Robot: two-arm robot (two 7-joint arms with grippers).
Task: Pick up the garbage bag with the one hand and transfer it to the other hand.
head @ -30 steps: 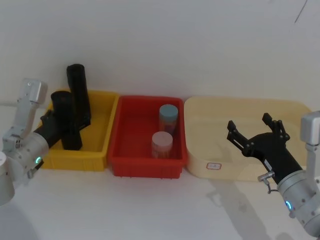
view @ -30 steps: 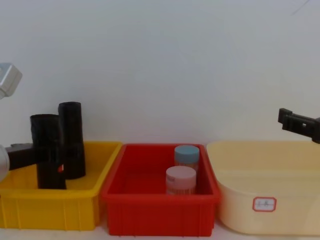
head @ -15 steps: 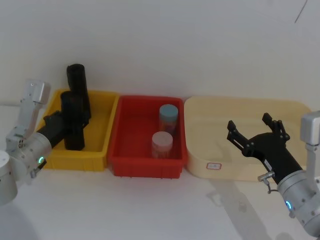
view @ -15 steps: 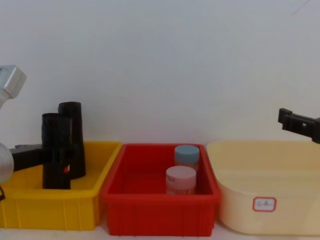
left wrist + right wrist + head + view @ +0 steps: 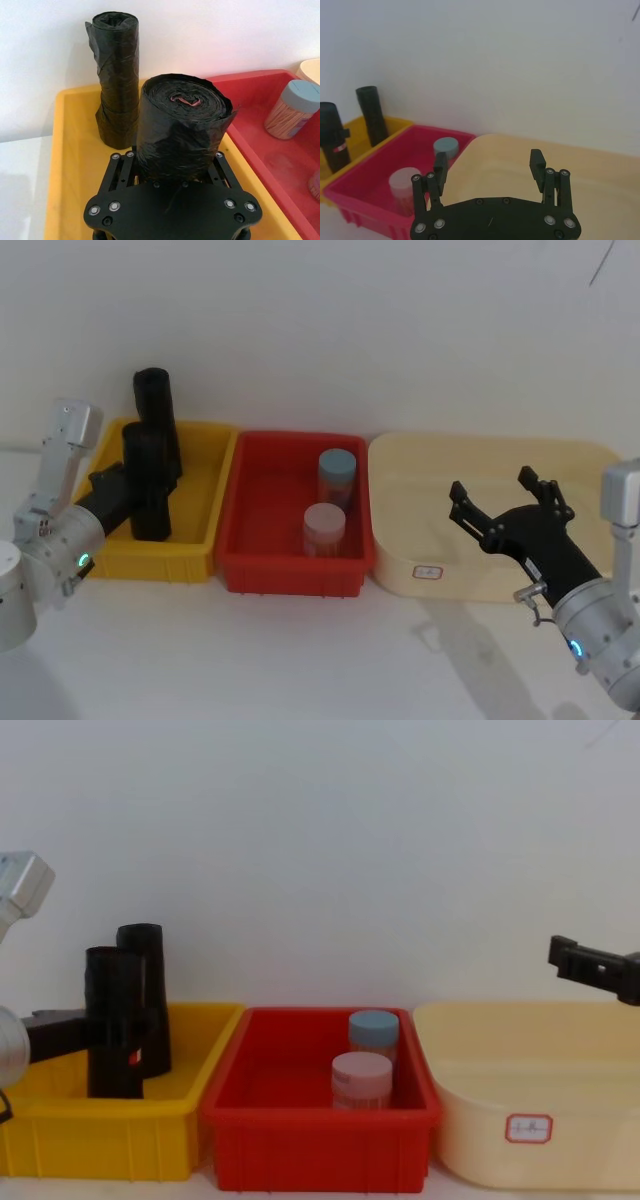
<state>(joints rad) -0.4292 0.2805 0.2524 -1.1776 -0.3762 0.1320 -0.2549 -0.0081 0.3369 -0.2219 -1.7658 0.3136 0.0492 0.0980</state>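
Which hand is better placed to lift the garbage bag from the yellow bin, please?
The left hand: it grips the garbage bag in the yellow bin, while the open right hand hovers over the cream bin.

Plain white wall (image 5: 320,840), white tabletop (image 5: 300,660) below, soft even light

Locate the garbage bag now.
Head view, far left: the garbage bag is upright inside the yellow bin, clamped by the left gripper, before the plain roll.
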